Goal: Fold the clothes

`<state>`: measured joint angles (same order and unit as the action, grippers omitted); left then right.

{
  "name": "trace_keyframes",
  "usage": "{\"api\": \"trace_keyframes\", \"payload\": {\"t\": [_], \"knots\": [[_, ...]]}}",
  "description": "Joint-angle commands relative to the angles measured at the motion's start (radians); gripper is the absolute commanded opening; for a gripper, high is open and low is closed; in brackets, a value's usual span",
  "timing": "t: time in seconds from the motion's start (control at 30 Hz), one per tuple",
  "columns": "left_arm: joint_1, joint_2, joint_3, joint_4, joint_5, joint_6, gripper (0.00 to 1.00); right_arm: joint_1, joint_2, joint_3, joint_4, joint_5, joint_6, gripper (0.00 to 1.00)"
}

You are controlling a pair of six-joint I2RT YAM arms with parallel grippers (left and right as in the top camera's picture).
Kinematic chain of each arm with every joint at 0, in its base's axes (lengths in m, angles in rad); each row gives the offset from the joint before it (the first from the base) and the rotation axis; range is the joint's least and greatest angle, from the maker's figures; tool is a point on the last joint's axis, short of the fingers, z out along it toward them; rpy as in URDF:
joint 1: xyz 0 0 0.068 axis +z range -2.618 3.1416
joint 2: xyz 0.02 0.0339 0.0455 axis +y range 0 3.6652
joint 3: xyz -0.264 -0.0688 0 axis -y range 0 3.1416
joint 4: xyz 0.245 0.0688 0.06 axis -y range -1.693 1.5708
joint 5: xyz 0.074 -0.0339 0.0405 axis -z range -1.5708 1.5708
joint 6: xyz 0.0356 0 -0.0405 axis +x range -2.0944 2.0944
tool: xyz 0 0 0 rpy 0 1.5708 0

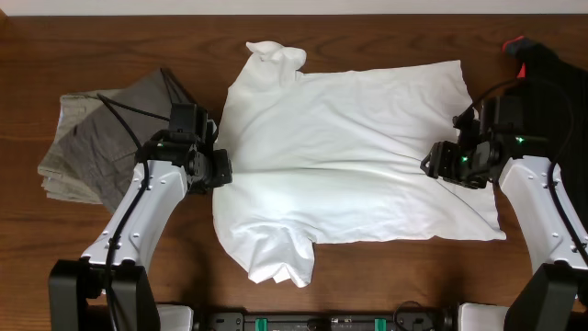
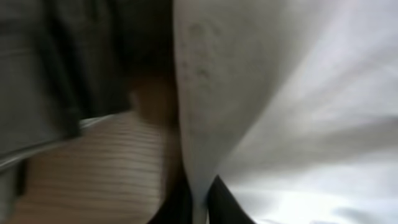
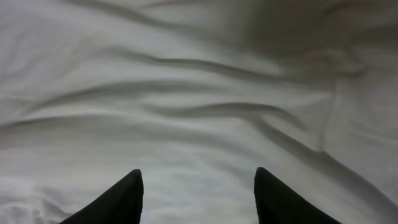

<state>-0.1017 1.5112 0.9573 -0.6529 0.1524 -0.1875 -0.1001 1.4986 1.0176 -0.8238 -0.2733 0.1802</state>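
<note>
White cotton covers the middle of the desk (image 1: pixel 386 276). The T-shirt (image 1: pixel 349 156) lies flat with its sleeves to the left and its hem to the right, probably spread out so it can be folded lengthwise. The left claw (image 1: pixel 219 171) sits at the collar end between the two sleeves. The right claw (image 1: pixel 435 165) is at the hem, directly opposite, which suggests a two-handed fold along the middle crease. Grey-khaki trousers (image 1: pixel 87 138) lie bunched at the left, and a black garment (image 1: pixel 556 64) sits in the far right corner, both apparently set aside for later. The overhead view does not show how either claw is set. The left wrist view shows its dark fingertips (image 2: pixel 231 208) pinching a thin ridge of the white fabric. The right wrist view shows that claw spread above wrinkled cloth, gripping nothing.
</note>
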Motion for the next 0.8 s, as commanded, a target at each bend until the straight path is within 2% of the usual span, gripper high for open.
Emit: {"api": "trace_keyframes", "payload": {"t": [0.0,0.17,0.27,0.47,0.6,0.77], "knots": [[0.0,0.0,0.012,-0.008,-0.102,-0.006,0.17,0.011,0.011,-0.005,-0.005,0.071,0.037,0.52],[0.0,0.0,0.012,-0.002,-0.101,-0.005,0.17,0.01,0.085,-0.012,-0.006,0.124,0.079,0.44],[0.0,0.0,0.012,-0.004,-0.101,-0.005,0.17,0.004,0.165,-0.013,0.004,0.203,0.118,0.25],[0.0,0.0,0.012,-0.006,-0.101,-0.004,0.17,-0.011,0.344,-0.013,0.089,0.22,0.131,0.03],[0.0,0.0,0.012,-0.016,-0.102,-0.004,0.17,-0.04,0.416,-0.013,0.102,0.341,0.183,0.01],[0.0,0.0,0.012,-0.033,-0.143,0.001,0.17,-0.113,0.426,-0.007,0.079,0.57,0.22,0.01]]}}
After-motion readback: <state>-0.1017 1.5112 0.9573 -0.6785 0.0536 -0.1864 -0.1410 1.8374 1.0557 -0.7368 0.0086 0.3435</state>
